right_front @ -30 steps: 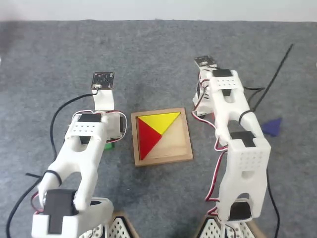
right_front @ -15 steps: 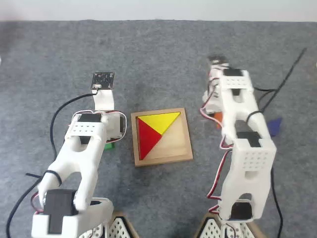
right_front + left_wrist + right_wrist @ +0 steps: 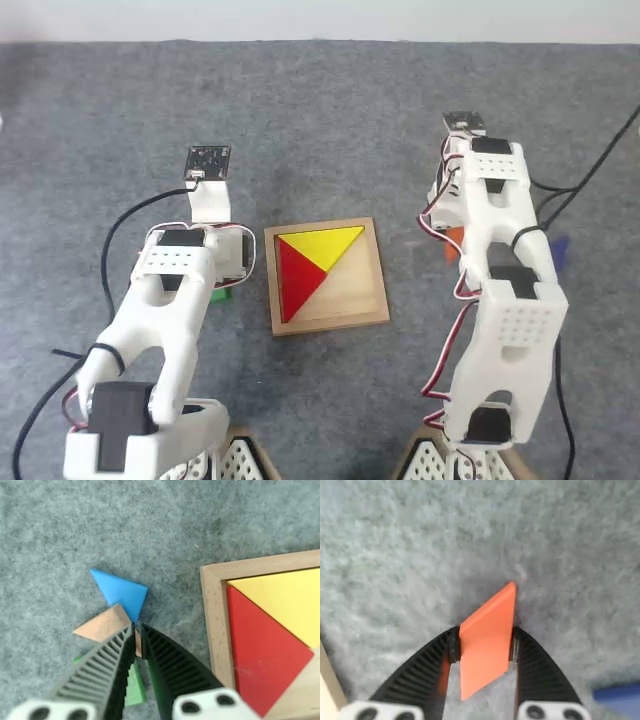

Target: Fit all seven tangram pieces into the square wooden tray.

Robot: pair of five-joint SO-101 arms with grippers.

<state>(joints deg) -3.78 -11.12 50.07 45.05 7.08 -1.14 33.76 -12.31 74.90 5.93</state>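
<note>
The square wooden tray (image 3: 374, 278) lies mid-table and holds a yellow triangle (image 3: 322, 246) and a red triangle (image 3: 296, 278); its edge (image 3: 212, 615) shows beside the left gripper. My left gripper (image 3: 136, 630) is shut over a tan piece (image 3: 102, 624), with nothing between its fingers. A blue triangle (image 3: 122, 592) lies just beyond its tips and a green piece (image 3: 134, 690) under it. My right gripper (image 3: 482, 642) is shut on an orange piece (image 3: 487, 635), right of the tray; the orange piece (image 3: 452, 243) peeks from under that arm.
A dark blue piece (image 3: 560, 250) lies on the grey carpet right of the right arm, with a corner of it (image 3: 617, 694) near that gripper. A green sliver (image 3: 220, 292) shows beside the left arm. Cables trail from both arms.
The right arm has moved slightly to the right and closed its gripper on the orange piece. The left arm has stayed where it was.
</note>
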